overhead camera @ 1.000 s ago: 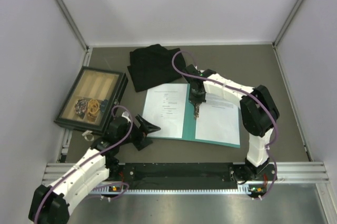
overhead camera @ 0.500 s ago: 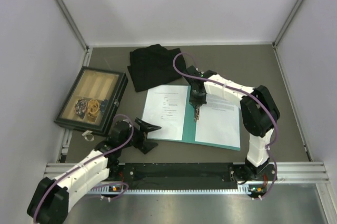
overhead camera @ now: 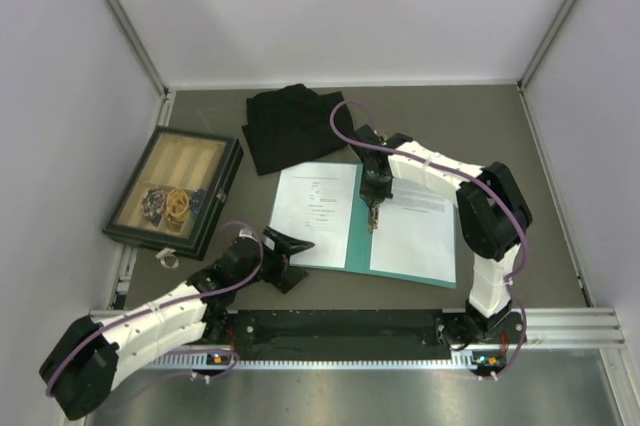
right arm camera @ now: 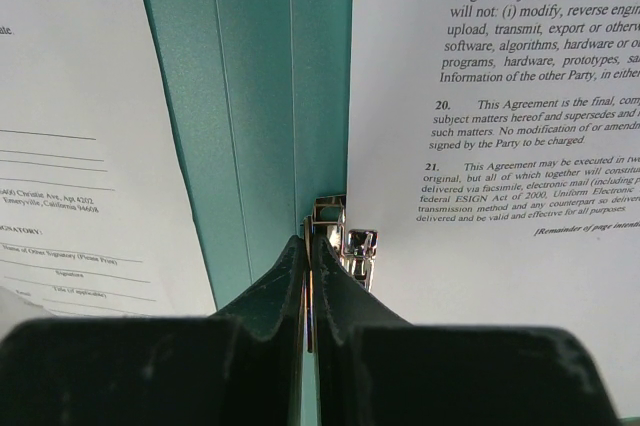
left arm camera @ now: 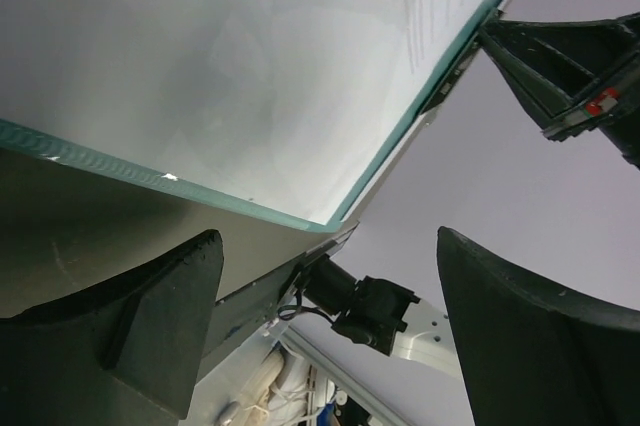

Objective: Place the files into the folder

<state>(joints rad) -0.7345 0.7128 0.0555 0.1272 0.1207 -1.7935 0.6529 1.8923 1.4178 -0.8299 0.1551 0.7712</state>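
Folder [overhead camera: 358, 242]: lies open and flat at mid-table, both files in it, one to each flap.

- Far left: dark-framed tray [overhead camera: 222, 198], well apart from the folder. Black cloth [overhead camera: 285, 126] beyond the folder's far-left corner. Neither is involved.
- Left gripper [overhead camera: 292, 260]: low at the folder's near-left corner. Fingers spread wide, nothing between them. From its wrist view, the teal edge with the left sheet [overhead camera: 312, 211] on it crosses just ahead of the gap, apart from both fingers. So the folder sits to the right of, and slightly beyond, these fingers.
- Spine: runs near to far, its near end leaning a little left. That is the open folder's short axis, and the flaps open to left and right of it. Both sheets follow it, long sides near to far, headings at the far end.
- Right gripper [overhead camera: 374, 220]: on the spine, about halfway along. Fingers clenched, tips down at the metal clip [right arm camera: 345, 238]. Cannot tell whether they pinch part of it.
- Right sheet [overhead camera: 415, 236]: flat on the right flap, its left edge just beside the clip.

Judgement: the left arm is nearer the free left flap. The next move looks like catching that near-left edge and swinging the flap rightward about the spine. The loose left sheet may slide off.
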